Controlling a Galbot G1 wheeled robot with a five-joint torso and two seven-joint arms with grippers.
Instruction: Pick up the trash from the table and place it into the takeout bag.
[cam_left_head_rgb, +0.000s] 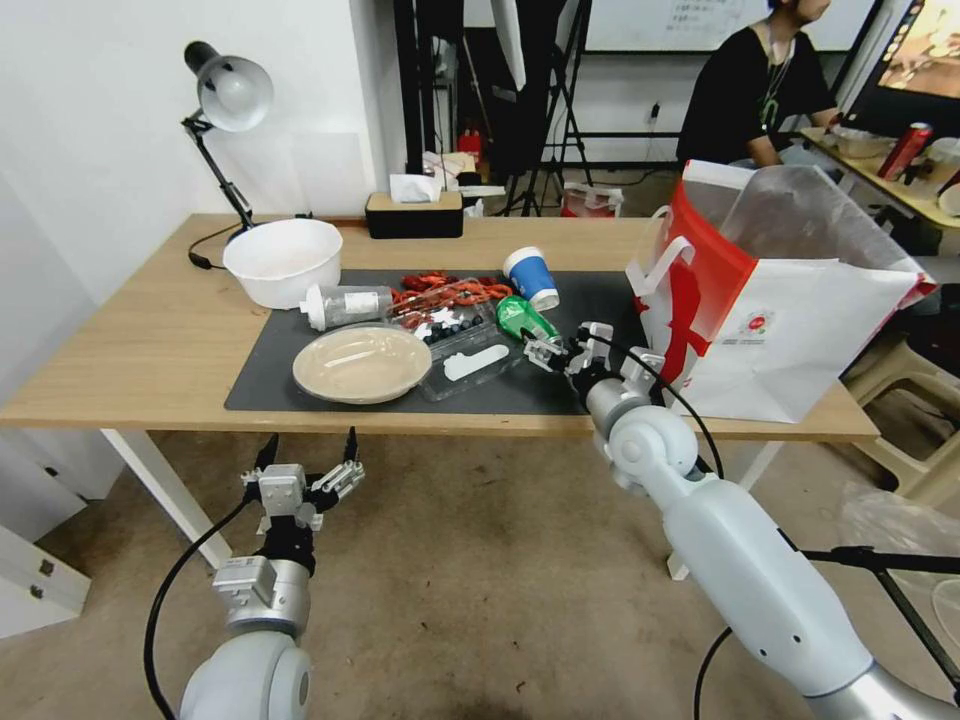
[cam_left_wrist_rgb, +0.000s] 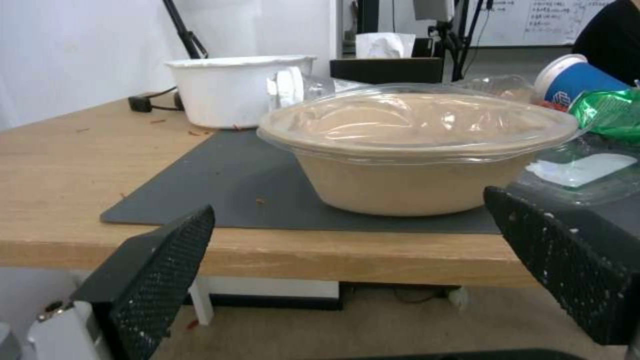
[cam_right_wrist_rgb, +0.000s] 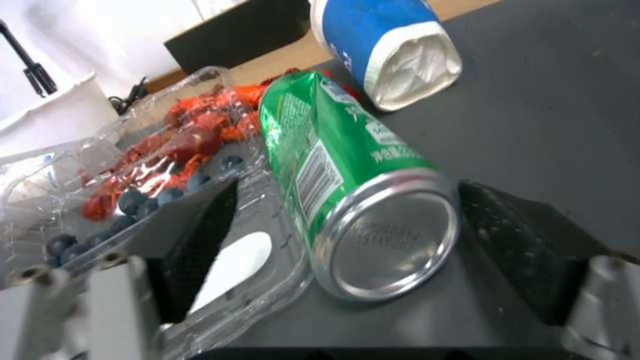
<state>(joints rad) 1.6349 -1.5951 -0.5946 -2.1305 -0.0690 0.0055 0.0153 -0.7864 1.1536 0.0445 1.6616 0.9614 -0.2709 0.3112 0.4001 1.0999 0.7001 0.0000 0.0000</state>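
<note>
A green drink can (cam_left_head_rgb: 524, 319) lies on its side on the dark mat (cam_left_head_rgb: 270, 385), its silver base (cam_right_wrist_rgb: 387, 235) facing my right gripper (cam_left_head_rgb: 548, 352). That gripper is open, one finger (cam_right_wrist_rgb: 200, 235) on each side of the can's base end, not closed on it. Around the can lie a blue paper cup (cam_left_head_rgb: 530, 277), a clear clamshell (cam_left_head_rgb: 465, 350), red scraps (cam_left_head_rgb: 445, 290), a white-capped bottle (cam_left_head_rgb: 345, 303) and a beige bowl (cam_left_head_rgb: 362, 363). The red-and-white takeout bag (cam_left_head_rgb: 780, 300) stands open on the table's right end. My left gripper (cam_left_head_rgb: 305, 465) is open in front of the table's front edge (cam_left_head_rgb: 130, 410), facing the beige bowl.
A white bowl (cam_left_head_rgb: 283, 260), a silver desk lamp (cam_left_head_rgb: 225, 100) and a black tissue box (cam_left_head_rgb: 413, 213) stand at the back of the table. A person sits at another desk behind the bag. Bare floor lies in front of the table.
</note>
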